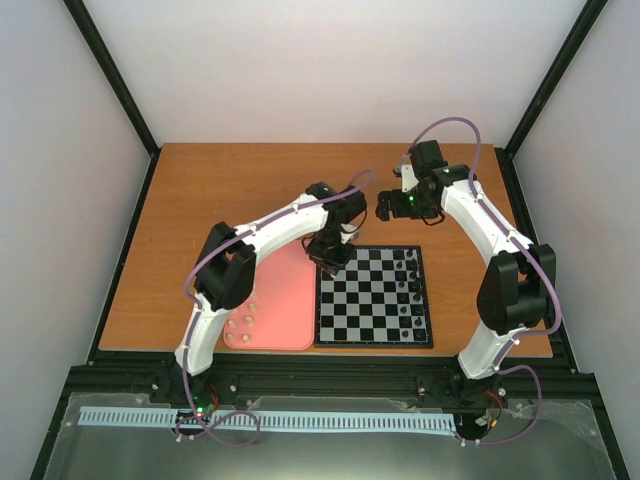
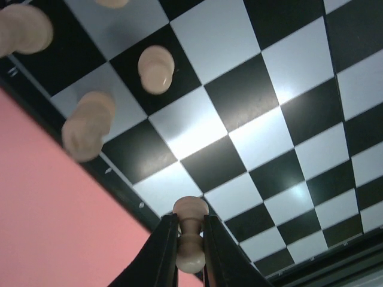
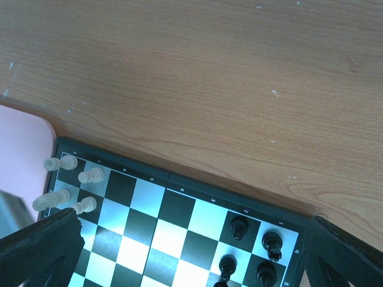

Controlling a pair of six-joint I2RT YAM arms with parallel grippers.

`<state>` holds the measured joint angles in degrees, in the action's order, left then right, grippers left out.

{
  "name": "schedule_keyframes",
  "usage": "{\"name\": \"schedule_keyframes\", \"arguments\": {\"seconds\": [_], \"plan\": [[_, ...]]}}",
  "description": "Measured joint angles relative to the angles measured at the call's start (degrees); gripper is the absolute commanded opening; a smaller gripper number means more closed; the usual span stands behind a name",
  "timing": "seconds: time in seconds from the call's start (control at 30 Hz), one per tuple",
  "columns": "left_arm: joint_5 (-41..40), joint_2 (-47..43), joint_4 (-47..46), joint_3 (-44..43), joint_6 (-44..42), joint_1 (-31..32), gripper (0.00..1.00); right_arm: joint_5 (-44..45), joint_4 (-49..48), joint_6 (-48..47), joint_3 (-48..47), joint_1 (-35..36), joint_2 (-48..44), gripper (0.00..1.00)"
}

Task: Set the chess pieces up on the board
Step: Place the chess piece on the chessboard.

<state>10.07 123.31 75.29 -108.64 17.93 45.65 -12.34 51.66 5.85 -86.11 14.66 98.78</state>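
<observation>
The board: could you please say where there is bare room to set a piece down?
Bare: the middle files of the board, between the white pieces in its far-left corner and the black pieces along its right edge. Crowded: that corner, beside the left claw.

Wooden table (image 1: 250, 180) carries two items, near side. The board (image 1: 365, 310) lies right; pink tray (image 1: 290, 310) just beside, left.

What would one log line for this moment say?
left gripper: shut on white piece | position: at board edge beside pink tray | right gripper: open, holding nothing
</observation>
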Motion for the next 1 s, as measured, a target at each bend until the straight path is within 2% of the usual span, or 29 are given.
{"name": "schedule_keyframes", "arguments": {"seconds": [0.17,0.73,0.83,1.0], "plan": [[0.24,3.65,-0.33,-1.73,-0.46,0.26,0.01,0.13,0.00,0.00,0.00,0.00,0.00,1.00],[0.72,7.76,-1.14,-4.63,-0.92,0.28,0.01,1.33,0.00,0.00,0.00,0.00,0.00,1.00],[0.92,8.24,-1.20,-4.63,-0.94,0.28,0.05,1.44,0.00,0.00,0.00,0.00,0.00,1.00],[0.92,8.55,-1.88,-4.61,-0.92,0.28,0.06,1.46,0.00,-0.02,0.00,0.00,0.02,1.00]]}}
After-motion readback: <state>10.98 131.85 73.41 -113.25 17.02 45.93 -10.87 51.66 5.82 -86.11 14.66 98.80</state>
